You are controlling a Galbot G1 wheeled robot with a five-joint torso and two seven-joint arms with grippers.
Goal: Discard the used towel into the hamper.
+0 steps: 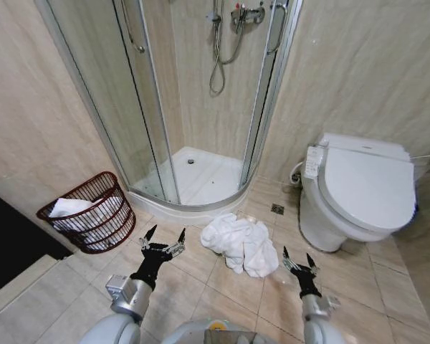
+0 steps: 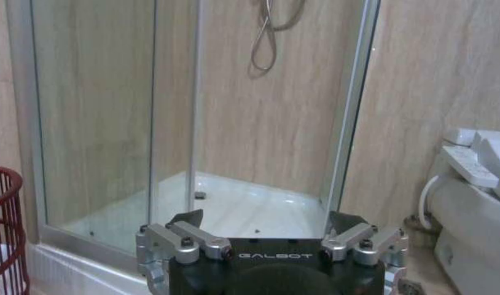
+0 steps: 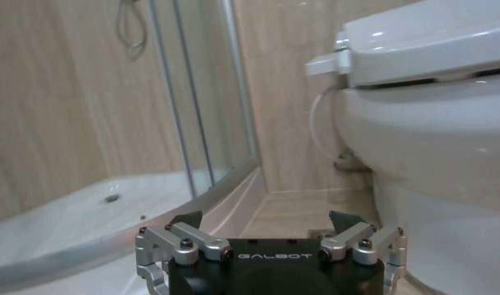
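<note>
A crumpled white towel (image 1: pixel 240 244) lies on the tiled floor in front of the shower, between my two arms. The hamper (image 1: pixel 93 213), a reddish-brown wire basket with white cloth inside, stands on the floor at the left against the wall; its rim also shows as the hamper (image 2: pixel 4 233) in the left wrist view. My left gripper (image 1: pixel 164 237) hovers open just left of the towel, empty. My right gripper (image 1: pixel 298 257) hangs open to the right of the towel, also empty. Open fingers of the left gripper (image 2: pixel 266 220) and the right gripper (image 3: pixel 266 220) hold nothing.
A glass shower cabin (image 1: pixel 193 107) with a white tray stands straight ahead. A white toilet (image 1: pixel 358 190) is at the right, close to my right arm. A floor drain (image 1: pixel 277 209) sits between toilet and shower. A dark doorway opening is at the far left.
</note>
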